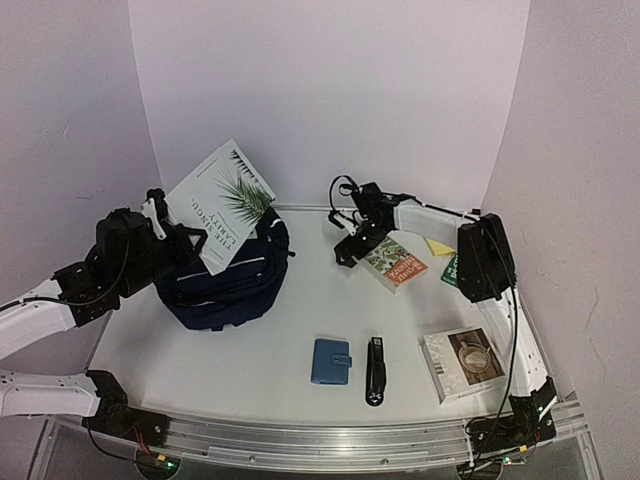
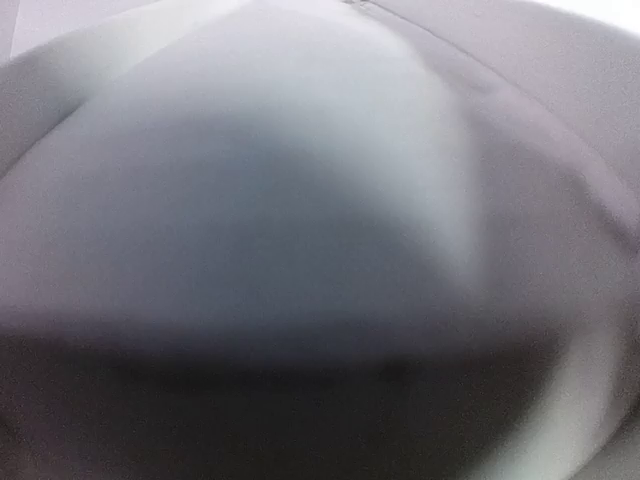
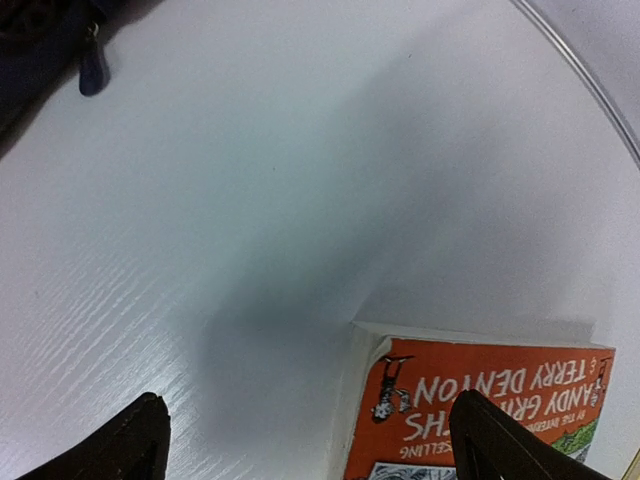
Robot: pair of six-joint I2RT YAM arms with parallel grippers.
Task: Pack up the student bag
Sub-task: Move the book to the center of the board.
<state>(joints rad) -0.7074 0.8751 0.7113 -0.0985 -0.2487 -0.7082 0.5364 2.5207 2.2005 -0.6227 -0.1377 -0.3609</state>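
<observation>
The navy student bag (image 1: pixel 230 285) lies at the left of the table; a corner of it with a zip pull shows in the right wrist view (image 3: pixel 40 35). My left gripper (image 1: pixel 172 225) is shut on the edge of a large white book with a palm leaf (image 1: pixel 215 200), held tilted with its lower end at the bag's top. The left wrist view is a close grey blur. My right gripper (image 1: pixel 350 245) is open, its jaws wide apart (image 3: pixel 310 430), low over the left end of an orange-covered book (image 1: pixel 395 263) lying flat (image 3: pixel 480 410).
A small blue snap wallet (image 1: pixel 331 361), a black stapler-like object (image 1: pixel 375 370) and a book with a cup picture (image 1: pixel 462 363) lie near the front. Yellow notes (image 1: pixel 438 246) and a green item (image 1: pixel 450 270) sit behind the right arm.
</observation>
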